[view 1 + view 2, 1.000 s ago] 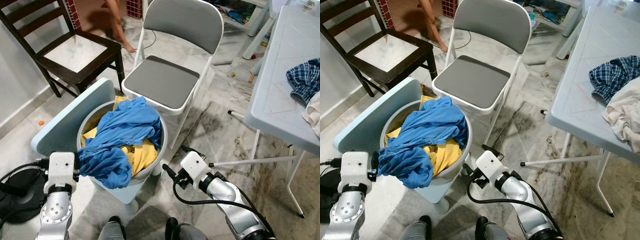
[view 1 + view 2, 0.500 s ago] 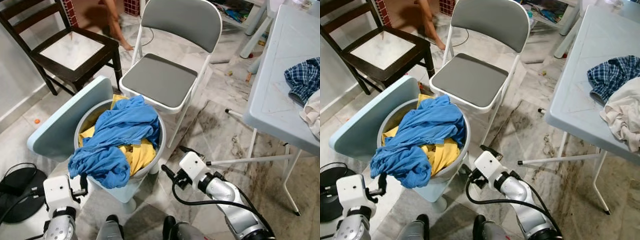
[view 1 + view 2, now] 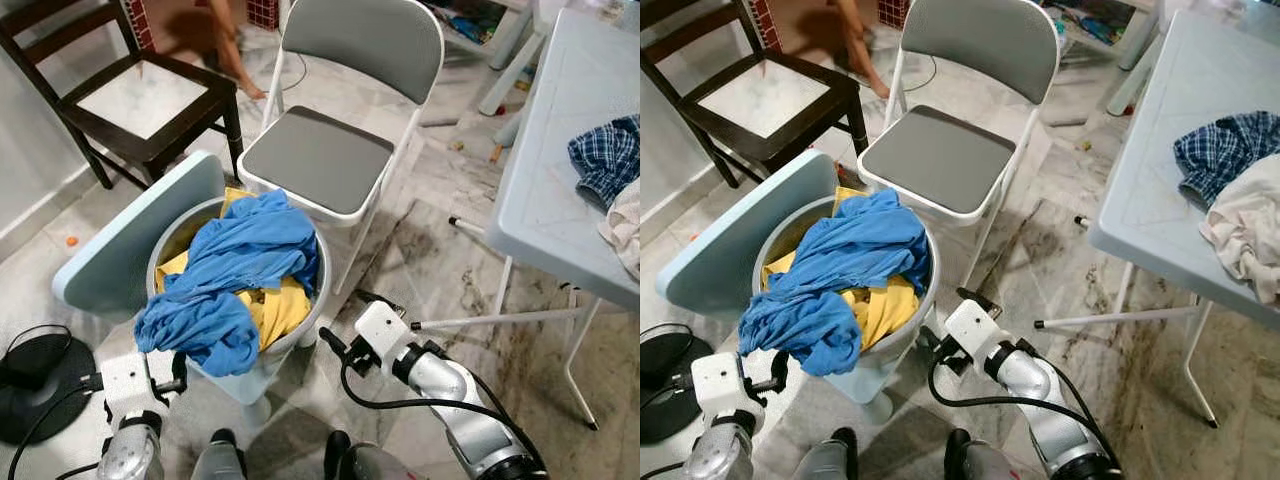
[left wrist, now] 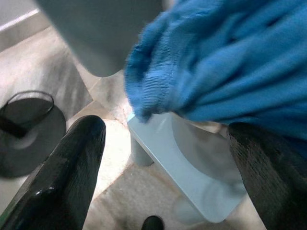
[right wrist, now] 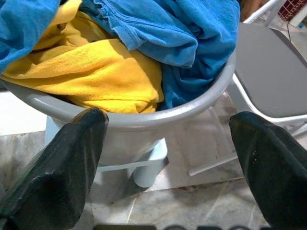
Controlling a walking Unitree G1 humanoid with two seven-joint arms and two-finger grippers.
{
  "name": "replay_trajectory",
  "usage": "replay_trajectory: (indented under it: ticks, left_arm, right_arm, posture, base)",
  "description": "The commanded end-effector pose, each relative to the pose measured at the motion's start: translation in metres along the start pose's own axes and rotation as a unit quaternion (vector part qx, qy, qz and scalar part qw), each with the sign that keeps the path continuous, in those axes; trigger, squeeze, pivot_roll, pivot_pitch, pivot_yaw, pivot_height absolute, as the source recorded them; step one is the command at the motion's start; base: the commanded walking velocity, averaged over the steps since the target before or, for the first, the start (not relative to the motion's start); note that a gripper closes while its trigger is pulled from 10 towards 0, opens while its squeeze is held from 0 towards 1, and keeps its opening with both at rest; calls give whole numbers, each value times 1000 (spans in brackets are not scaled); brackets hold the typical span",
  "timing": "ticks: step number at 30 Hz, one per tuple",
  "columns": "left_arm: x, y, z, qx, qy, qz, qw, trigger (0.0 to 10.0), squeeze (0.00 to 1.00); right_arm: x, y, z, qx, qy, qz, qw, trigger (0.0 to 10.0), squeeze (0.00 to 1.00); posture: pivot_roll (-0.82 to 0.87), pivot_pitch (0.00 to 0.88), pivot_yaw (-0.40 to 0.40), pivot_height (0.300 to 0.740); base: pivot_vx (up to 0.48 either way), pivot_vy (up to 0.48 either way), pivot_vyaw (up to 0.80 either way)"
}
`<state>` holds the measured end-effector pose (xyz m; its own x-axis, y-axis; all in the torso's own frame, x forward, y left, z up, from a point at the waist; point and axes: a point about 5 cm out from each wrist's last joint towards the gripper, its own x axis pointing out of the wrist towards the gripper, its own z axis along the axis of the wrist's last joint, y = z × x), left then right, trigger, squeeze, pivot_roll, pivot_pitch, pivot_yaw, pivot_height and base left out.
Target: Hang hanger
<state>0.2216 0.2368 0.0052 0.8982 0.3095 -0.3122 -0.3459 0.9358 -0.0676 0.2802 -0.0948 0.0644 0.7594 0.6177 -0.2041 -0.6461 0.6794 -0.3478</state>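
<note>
Grippers flank the grey laundry basket (image 3: 318, 300) (blue garment (image 3: 235, 270) spilling over yellow cloth (image 5: 96, 72)): left gripper (image 4: 168, 163) and right gripper (image 5: 168, 158), fingers spread wide.

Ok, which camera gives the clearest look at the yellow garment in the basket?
The right wrist view: the yellow garment is close and sharp there, under the blue cloth. Both eye views show patches of it from above. The left wrist view shows blue cloth, no yellow.
</note>
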Motion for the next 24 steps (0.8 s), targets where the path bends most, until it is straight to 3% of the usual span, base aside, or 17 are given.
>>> replay_trajectory:
  ticks: [1,5,9,15,22,23,24]
  left_arm:
    - [-5,11,-11,-9,17,17,1000,10000,0]
    - [-3,20,-13,-22,19,34,999,10000,0]
    - [-1,22,-10,-63,9,32,997,10000,0]
    - [6,14,-1,-107,-7,10,994,10000,0]
    - [15,4,8,-121,-17,-5,992,10000,0]
    - [18,3,8,-122,-17,-9,992,9373,0]
    - [20,2,9,-122,-17,-12,992,4941,0]
  right_arm:
    - [-4,1,-5,3,12,1,1000,10000,0]
    - [-3,2,-5,3,12,0,1000,10000,0]
    - [-3,1,-5,4,12,-1,1000,10000,0]
    - [-1,3,-4,5,11,-2,1000,10000,0]
    - [-2,3,-5,7,12,-8,1000,10000,0]
    - [-2,3,-5,8,12,-10,1000,10000,0]
    - [-2,3,-5,8,11,-10,1000,10000,0]
  posture:
    - [223,271,-92,740]
    - [220,270,-90,740]
    - [227,271,-86,740]
    - [227,271,-78,740]
    - [223,268,-67,740]
    - [217,267,-65,740]
    - [216,266,-65,740]
  base:
    - [0,0,0]
    - [0,0,0]
    - [0,0,0]
    - [0,0,0]
    - [0,0,0]
    - [0,0,0]
    - [0,0,0]
